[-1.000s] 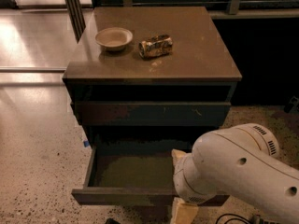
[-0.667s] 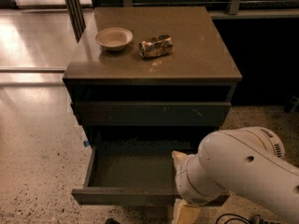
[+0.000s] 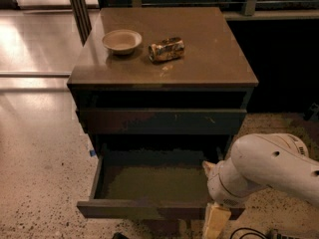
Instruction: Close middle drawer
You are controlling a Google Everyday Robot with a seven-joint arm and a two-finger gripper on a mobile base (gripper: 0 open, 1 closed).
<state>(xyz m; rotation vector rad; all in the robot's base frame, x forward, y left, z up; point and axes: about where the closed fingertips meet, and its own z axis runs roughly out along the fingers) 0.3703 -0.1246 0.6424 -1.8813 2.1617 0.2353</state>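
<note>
The white arm (image 3: 269, 168) covers most of the gripper (image 3: 216, 222). Only a pale piece of it shows, at the right end of the open drawer's front, and the bottom edge cuts it off. It is fully open, but I cannot tell if it holds anything. The drawer stands pulled far out, to the left of the gripper. Well above the gripper, on the cabinet (image 3: 209, 63) top, lie a bowl (image 3: 122, 40) and a crushed can (image 3: 166, 49). Compared with before, the arm sits more to the right, so more drawer floor shows; the drawer has not moved.
</note>
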